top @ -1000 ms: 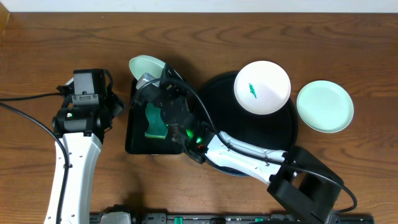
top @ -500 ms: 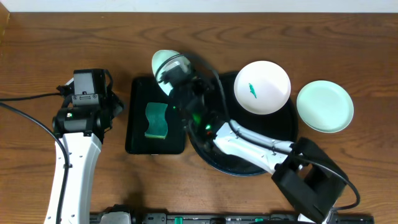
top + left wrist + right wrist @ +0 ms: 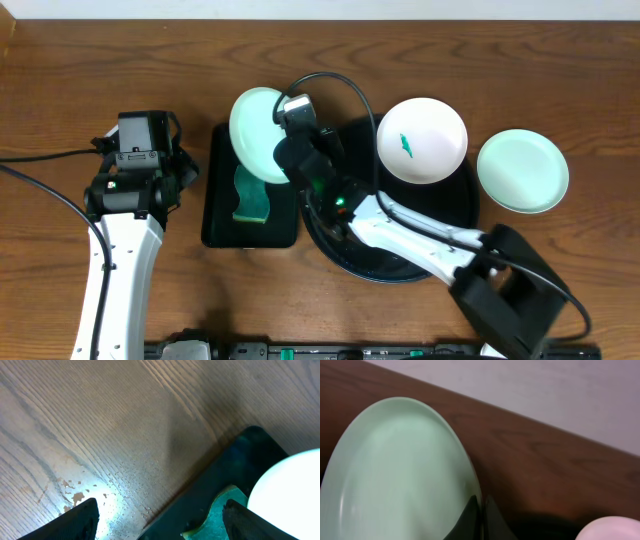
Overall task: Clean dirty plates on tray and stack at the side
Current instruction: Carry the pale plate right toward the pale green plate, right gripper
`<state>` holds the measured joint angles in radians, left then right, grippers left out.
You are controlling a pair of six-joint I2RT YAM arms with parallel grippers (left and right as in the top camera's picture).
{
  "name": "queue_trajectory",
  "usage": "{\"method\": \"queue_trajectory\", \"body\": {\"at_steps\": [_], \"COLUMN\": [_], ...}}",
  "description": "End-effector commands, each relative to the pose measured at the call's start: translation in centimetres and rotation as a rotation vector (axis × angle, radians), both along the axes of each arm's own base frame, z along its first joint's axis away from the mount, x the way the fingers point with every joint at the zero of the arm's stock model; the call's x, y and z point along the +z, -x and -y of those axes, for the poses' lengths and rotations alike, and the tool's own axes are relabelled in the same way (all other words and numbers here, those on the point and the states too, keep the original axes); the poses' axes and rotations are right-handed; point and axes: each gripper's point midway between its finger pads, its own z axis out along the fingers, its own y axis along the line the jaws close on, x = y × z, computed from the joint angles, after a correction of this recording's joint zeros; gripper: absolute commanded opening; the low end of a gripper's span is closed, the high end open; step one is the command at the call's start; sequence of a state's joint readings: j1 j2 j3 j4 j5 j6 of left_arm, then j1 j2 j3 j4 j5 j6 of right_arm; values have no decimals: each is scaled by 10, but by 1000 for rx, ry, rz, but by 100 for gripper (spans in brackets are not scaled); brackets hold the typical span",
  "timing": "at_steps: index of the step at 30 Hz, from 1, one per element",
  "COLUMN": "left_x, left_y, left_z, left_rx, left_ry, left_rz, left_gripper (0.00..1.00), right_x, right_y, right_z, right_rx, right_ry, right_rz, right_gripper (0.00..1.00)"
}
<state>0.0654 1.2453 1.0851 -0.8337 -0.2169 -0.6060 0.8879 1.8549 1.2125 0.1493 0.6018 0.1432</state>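
My right gripper (image 3: 287, 140) is shut on the rim of a pale mint-green plate (image 3: 256, 135), held tilted above the back right of the rectangular tray. In the right wrist view the plate (image 3: 395, 470) fills the left side and my gripper (image 3: 481, 507) pinches its edge. A white plate (image 3: 422, 140) with a green smear sits at the back of the round black tray (image 3: 452, 210). Another mint plate (image 3: 522, 171) lies on the table right of that tray. My left gripper (image 3: 160, 520) hangs open over bare wood, left of the rectangular tray.
A rectangular black tray (image 3: 222, 225) holds a green sponge (image 3: 252, 197) between the two arms. Its corner (image 3: 235, 465) and the sponge (image 3: 220, 510) show in the left wrist view. A cable (image 3: 40, 190) runs across the table's left side.
The right arm has swung rightward from over the rectangular tray with the mint plate, and the plate's face now turns up toward the overhead camera. The left arm has not moved.
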Motion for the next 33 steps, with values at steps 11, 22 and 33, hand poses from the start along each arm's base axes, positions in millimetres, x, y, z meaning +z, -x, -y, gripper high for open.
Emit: {"method": "queue_trajectory", "body": {"at_steps": [11,22,33], "left_x": [1,1,1], "left_y": [2,2,2], "left_z": [-5,-5,-5], "left_rx": [16,16,16], "left_ry": [-17,-17,-17], "left_rz": [-2,-2,-2], "left_gripper": [80,80,80], "right_x": [68,58,44], "right_y": [18,42,45], "right_z": [69,142,231], "right_rx": [1,-75,-318], "right_ry": [-415,-414,-416], "right_rz": [-305,-516,-595], "right_gripper": [1,1,1]}}
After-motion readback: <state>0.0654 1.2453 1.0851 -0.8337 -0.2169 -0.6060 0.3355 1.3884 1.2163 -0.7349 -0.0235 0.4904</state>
